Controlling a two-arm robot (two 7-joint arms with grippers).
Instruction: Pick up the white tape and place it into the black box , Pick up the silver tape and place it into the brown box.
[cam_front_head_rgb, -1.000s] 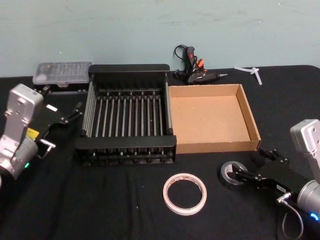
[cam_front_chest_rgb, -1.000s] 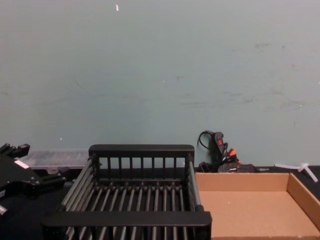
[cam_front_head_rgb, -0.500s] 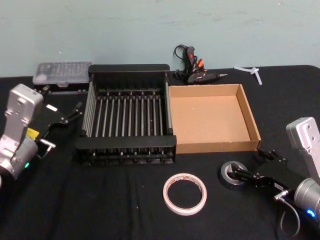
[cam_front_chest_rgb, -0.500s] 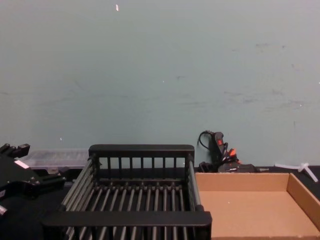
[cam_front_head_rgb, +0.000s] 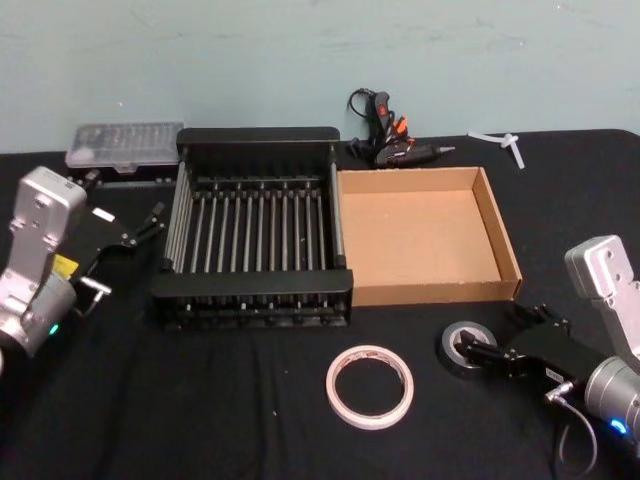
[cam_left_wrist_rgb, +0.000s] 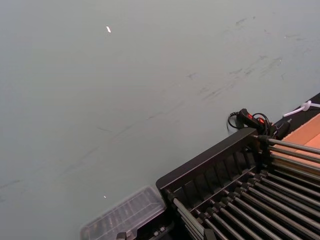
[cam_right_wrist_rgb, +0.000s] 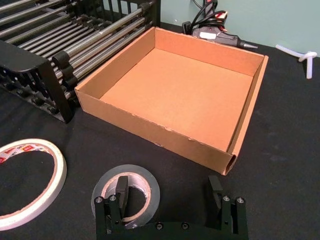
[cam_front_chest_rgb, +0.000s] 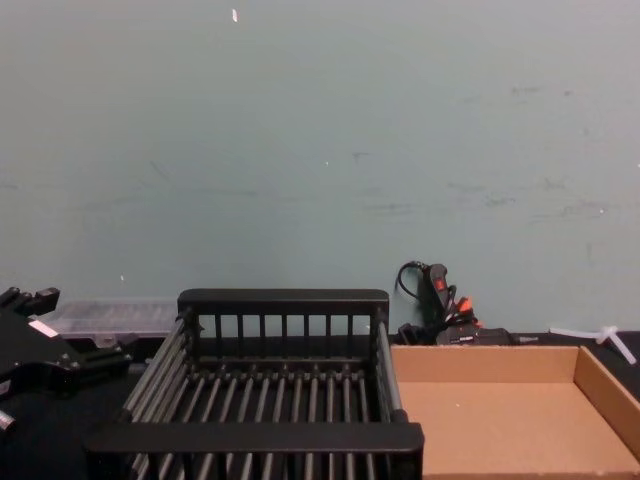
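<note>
The silver tape lies flat on the black table in front of the brown box. My right gripper is open at table level, one finger in the roll's centre hole and the other outside it to the right. The white tape lies flat to the left of the silver roll, untouched. The black box stands left of the brown box, both with nothing in them. My left gripper is parked open beside the black box's left side.
A glue gun with its cable lies behind the boxes. A clear plastic case sits at the back left and a white plastic piece at the back right. A pale wall rises behind the table.
My right arm has shifted slightly and sunk a little at the silver tape. Both tapes lie where they were. The left arm has not moved.
</note>
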